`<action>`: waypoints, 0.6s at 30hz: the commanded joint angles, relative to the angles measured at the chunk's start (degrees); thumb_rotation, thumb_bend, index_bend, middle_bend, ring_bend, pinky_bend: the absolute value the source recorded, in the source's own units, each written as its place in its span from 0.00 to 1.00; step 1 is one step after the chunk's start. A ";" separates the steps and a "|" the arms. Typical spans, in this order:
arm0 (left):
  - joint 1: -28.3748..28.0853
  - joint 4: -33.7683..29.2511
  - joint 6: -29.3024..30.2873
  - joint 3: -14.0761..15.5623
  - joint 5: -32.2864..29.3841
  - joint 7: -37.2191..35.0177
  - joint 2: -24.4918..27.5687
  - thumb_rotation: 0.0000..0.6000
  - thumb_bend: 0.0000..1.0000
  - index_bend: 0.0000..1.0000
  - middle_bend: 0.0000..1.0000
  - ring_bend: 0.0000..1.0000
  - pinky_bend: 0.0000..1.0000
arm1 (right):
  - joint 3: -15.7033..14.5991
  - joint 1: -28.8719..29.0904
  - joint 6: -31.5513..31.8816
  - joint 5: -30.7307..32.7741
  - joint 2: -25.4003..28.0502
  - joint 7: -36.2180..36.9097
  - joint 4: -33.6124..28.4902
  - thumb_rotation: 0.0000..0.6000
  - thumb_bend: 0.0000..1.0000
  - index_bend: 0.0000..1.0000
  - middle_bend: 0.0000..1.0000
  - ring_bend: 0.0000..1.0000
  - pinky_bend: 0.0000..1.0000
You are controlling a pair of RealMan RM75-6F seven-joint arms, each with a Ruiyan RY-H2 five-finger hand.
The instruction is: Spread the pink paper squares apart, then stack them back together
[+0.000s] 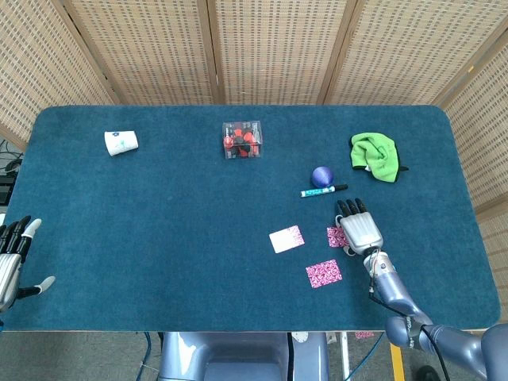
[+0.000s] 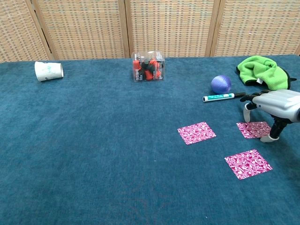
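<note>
**Three pink squares, spread; right hand over the far-right one**

Pink paper squares, three, lying flat and well apart on the counter (image 1: 159, 238), right-front area. Left square (image 2: 197, 132) at about 9 o'clock from the right hand (image 2: 276, 105). Near square (image 2: 248, 163) at about 7 o'clock from it. Right square (image 2: 254, 129) directly beneath the hand, partly covered in the head view. Spreading judged done; stacking not yet begun.

Right hand: palm down, arched over the right square, fingers apart; thumb tip (image 2: 266, 138) down at the square's right edge, fingertip (image 2: 247, 117) lowered just beyond its far-left corner. Nothing lifted or pinched; contact with the paper itself not certain.

Left hand (image 1: 12, 258): at the counter's front-left edge, fingers spread, holding nothing, well apart from all squares. Right hand plainly the nearer.

Also present, 12 o'clock of the right hand: marker (image 2: 218, 97), purple ball (image 2: 221, 84), green cloth (image 2: 260, 71).
</note>
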 commanded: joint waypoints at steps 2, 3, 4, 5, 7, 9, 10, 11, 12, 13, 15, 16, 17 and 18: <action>-0.02 -0.04 -0.05 -0.02 -0.06 0.09 0.01 1.00 0.00 0.00 0.00 0.00 0.00 | 0.17 -0.11 0.10 -0.35 0.24 0.08 -0.33 1.00 0.37 0.50 0.07 0.00 0.00; -0.03 -0.06 -0.05 -0.02 -0.08 0.12 0.01 1.00 0.00 0.00 0.00 0.00 0.00 | 0.21 -0.13 0.09 -0.39 0.30 0.06 -0.40 1.00 0.37 0.50 0.07 0.00 0.00; -0.03 -0.07 -0.06 -0.03 -0.10 0.14 0.01 1.00 0.00 0.00 0.00 0.00 0.00 | 0.24 -0.15 0.05 -0.41 0.34 0.02 -0.47 1.00 0.37 0.50 0.07 0.00 0.00; -0.02 -0.08 -0.06 -0.02 -0.10 0.15 0.00 1.00 0.00 0.00 0.00 0.00 0.00 | 0.28 -0.17 0.02 -0.40 0.37 -0.03 -0.52 1.00 0.37 0.50 0.07 0.00 0.00; -0.01 -0.06 -0.03 -0.01 -0.09 0.17 -0.01 1.00 0.00 0.00 0.00 0.00 0.00 | 0.38 -0.23 0.04 -0.44 0.43 -0.15 -0.69 1.00 0.37 0.50 0.07 0.00 0.00; -0.01 -0.09 -0.02 -0.03 -0.09 0.17 -0.01 1.00 0.00 0.00 0.00 0.00 0.00 | 0.44 -0.29 0.11 -0.52 0.50 -0.23 -0.84 1.00 0.37 0.50 0.07 0.00 0.00; -0.01 -0.09 -0.04 -0.02 -0.10 0.16 0.00 1.00 0.00 0.00 0.00 0.00 0.00 | 0.45 -0.31 0.16 -0.58 0.55 -0.27 -0.89 1.00 0.37 0.50 0.07 0.00 0.00; -0.02 -0.10 -0.05 -0.02 -0.10 0.14 0.02 1.00 0.00 0.00 0.00 0.00 0.00 | 0.47 -0.33 0.24 -0.66 0.65 -0.38 -0.98 1.00 0.37 0.50 0.07 0.00 0.00; -0.02 -0.11 -0.07 -0.01 -0.09 0.12 0.03 1.00 0.00 0.00 0.00 0.00 0.00 | 0.50 -0.37 0.38 -0.77 0.80 -0.54 -1.12 1.00 0.37 0.50 0.07 0.00 0.00; -0.02 -0.11 -0.09 -0.01 -0.10 0.13 0.04 1.00 0.00 0.00 0.00 0.00 0.00 | 0.54 -0.39 0.48 -0.83 0.94 -0.64 -1.29 1.00 0.37 0.50 0.07 0.00 0.00; -0.04 -0.12 -0.12 -0.01 -0.12 0.11 0.05 1.00 0.00 0.00 0.00 0.00 0.00 | 0.67 -0.48 0.73 -0.97 1.34 -0.74 -1.86 1.00 0.37 0.50 0.07 0.00 0.00; -0.04 -0.13 -0.13 0.00 -0.11 0.11 0.06 1.00 0.00 0.00 0.00 0.00 0.00 | 0.70 -0.51 0.86 -1.08 1.55 -0.82 -2.16 1.00 0.37 0.50 0.07 0.00 0.00; -0.04 -0.14 -0.13 0.00 -0.11 0.13 0.07 1.00 0.00 0.00 0.00 0.00 0.00 | 0.74 -0.54 1.00 -1.20 1.76 -0.91 -2.48 1.00 0.37 0.50 0.07 0.00 0.00; -0.04 -0.15 -0.15 0.00 -0.15 0.16 0.07 1.00 0.00 0.00 0.00 0.00 0.00 | 0.78 -0.57 1.29 -1.46 2.06 -1.00 -3.01 1.00 0.37 0.50 0.07 0.00 0.00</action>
